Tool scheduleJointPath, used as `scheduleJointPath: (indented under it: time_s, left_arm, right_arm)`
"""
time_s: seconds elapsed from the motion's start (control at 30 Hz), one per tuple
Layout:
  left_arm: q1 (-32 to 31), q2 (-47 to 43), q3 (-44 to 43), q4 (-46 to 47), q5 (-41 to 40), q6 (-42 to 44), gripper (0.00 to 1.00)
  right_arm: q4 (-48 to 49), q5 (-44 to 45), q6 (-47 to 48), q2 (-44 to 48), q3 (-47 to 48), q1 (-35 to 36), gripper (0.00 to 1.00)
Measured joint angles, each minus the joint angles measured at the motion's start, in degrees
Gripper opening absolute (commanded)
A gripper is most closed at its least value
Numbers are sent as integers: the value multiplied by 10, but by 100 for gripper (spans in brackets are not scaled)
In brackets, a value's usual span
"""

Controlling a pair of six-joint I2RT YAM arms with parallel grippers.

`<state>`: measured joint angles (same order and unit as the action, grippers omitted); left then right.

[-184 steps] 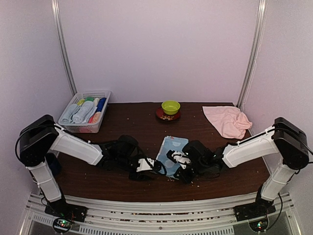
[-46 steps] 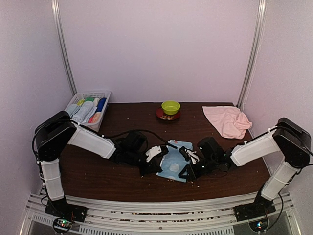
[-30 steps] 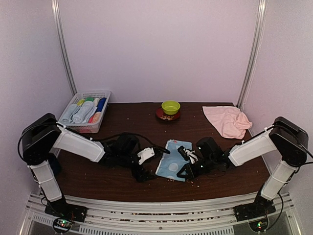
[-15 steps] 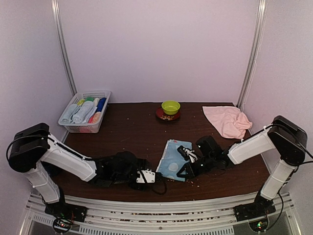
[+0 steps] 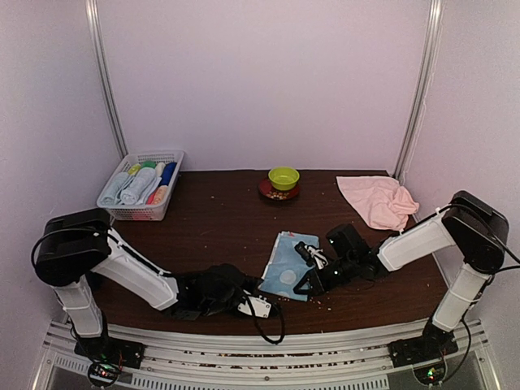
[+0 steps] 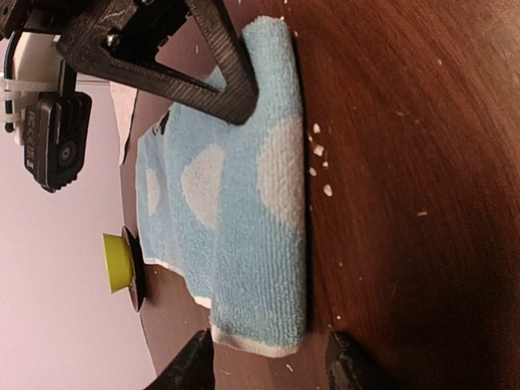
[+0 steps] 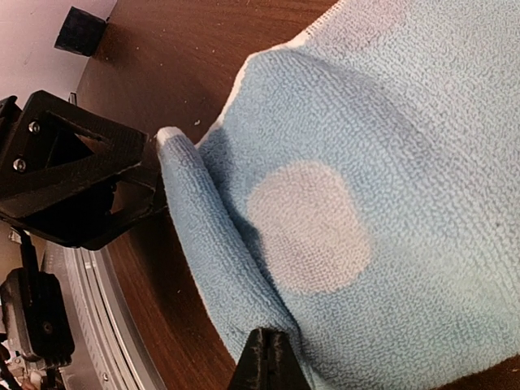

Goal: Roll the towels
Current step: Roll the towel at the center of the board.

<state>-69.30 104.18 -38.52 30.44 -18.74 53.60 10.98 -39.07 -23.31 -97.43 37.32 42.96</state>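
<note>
Blue towel lay flat on the table, a little right of centre, near the front edge. White spots showed on it in both wrist views.

Right gripper sat low at the towel's near right edge. Its fingers had closed on a raised fold of the cloth, and the ridge ran between the two tips. The rest of the towel spread flat beyond the fold.

Left gripper lay low on the table at the towel's near left corner. Its two tips stood spread apart with the end of the towel's raised fold between them. Pale crumbs dotted the wood beside the towel.

Pink towel sat rumpled and unrolled at the far right corner, well apart from both arms.

Basket of rolled cloths stood at the far left. Green bowl rested on a dark saucer at the back centre.
</note>
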Motion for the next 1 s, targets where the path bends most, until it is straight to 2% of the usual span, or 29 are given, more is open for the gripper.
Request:
scheduleJointPath:
  time_s: [0.2, 0.4, 0.53, 0.63, 0.83, 1.0]
  left_arm:
    - [-2, 30, -28, 9, -20, 17, 46]
    - [-2, 60, -47, 29, -33, 27, 33]
    - [-2, 71, -49, 40, -36, 31, 21]
    - [-2, 76, -49, 40, -36, 30, 0]
    - [-3, 78, -51, 30, -32, 28, 0]
    - [-3, 76, -87, -35, -19, -2, 0]
  right_arm:
    - [0, -4, 0, 0, 0, -2, 2]
    - [0, -8, 0, 0, 0, -4, 2]
    - [-1, -10, 2, 0, 0, -7, 2]
    - [-3, -13, 5, 0, 0, -9, 2]
    - [-12, -16, 11, 3, 2, -10, 8]
    - [-60, 2, 32, 33, 7, -12, 19]
